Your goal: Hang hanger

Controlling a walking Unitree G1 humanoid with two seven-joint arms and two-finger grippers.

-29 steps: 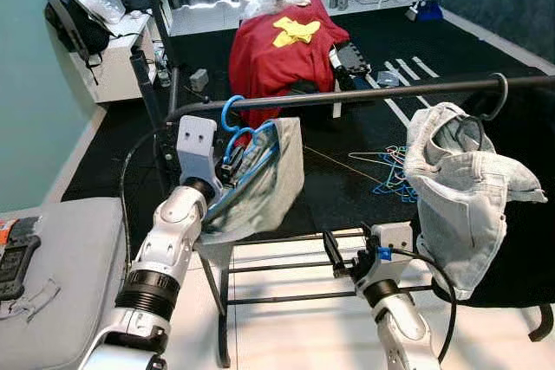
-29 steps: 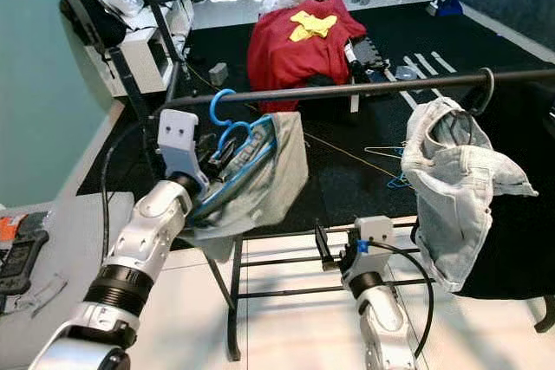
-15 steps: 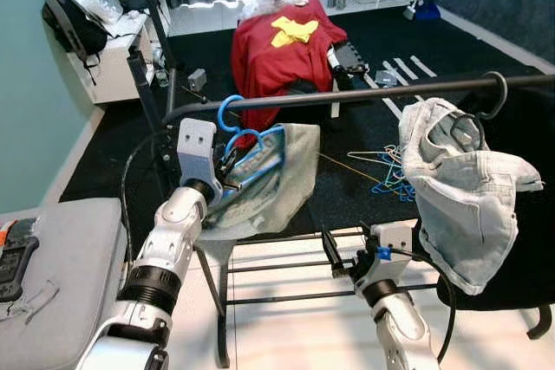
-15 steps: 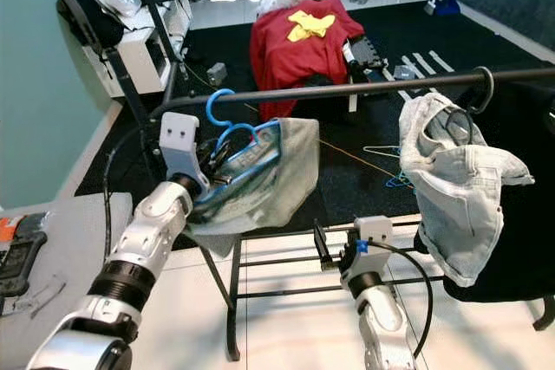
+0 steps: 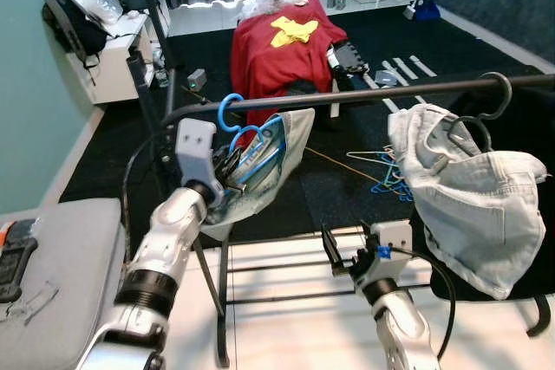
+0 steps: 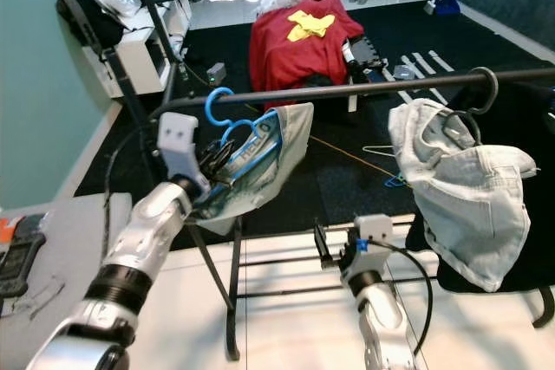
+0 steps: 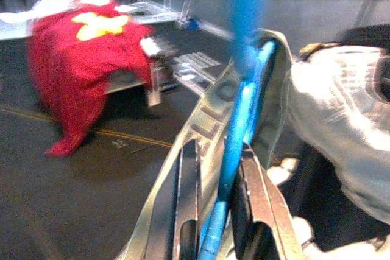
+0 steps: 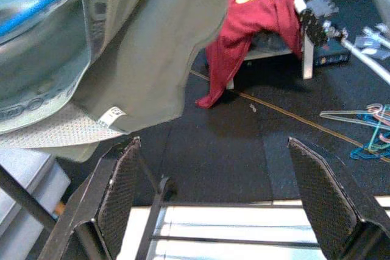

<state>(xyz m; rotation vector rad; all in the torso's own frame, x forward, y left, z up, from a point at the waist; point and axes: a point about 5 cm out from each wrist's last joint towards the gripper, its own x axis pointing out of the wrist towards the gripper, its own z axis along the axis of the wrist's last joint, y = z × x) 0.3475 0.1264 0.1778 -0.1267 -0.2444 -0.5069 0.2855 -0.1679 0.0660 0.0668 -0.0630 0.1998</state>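
Observation:
A blue hanger (image 5: 251,140) carries a grey-green garment (image 5: 282,149). Its hook (image 5: 228,110) curls at the black rail (image 5: 347,93) of the clothes rack, near the rail's left end. My left gripper (image 5: 227,165) is shut on the hanger's blue bar, just below the rail. In the left wrist view, the blue bar (image 7: 234,144) runs between the two fingers (image 7: 189,193) up to the dark rail. My right gripper (image 5: 332,251) hangs low before the rack's lower bars, open with nothing between its fingers (image 8: 116,193).
A pale denim garment (image 5: 473,192) on a black hanger hangs at the rail's right end. Behind the rack lie loose hangers (image 5: 386,171) on dark carpet and a red-draped object (image 5: 282,49). A grey cushion (image 5: 61,275) is at my left, and a white shelf (image 5: 113,58) holds bags.
The grey-green garment still hangs from the hanger. The denim garment still hangs at the rail's right end. My left gripper stays on the hanger at the rail.

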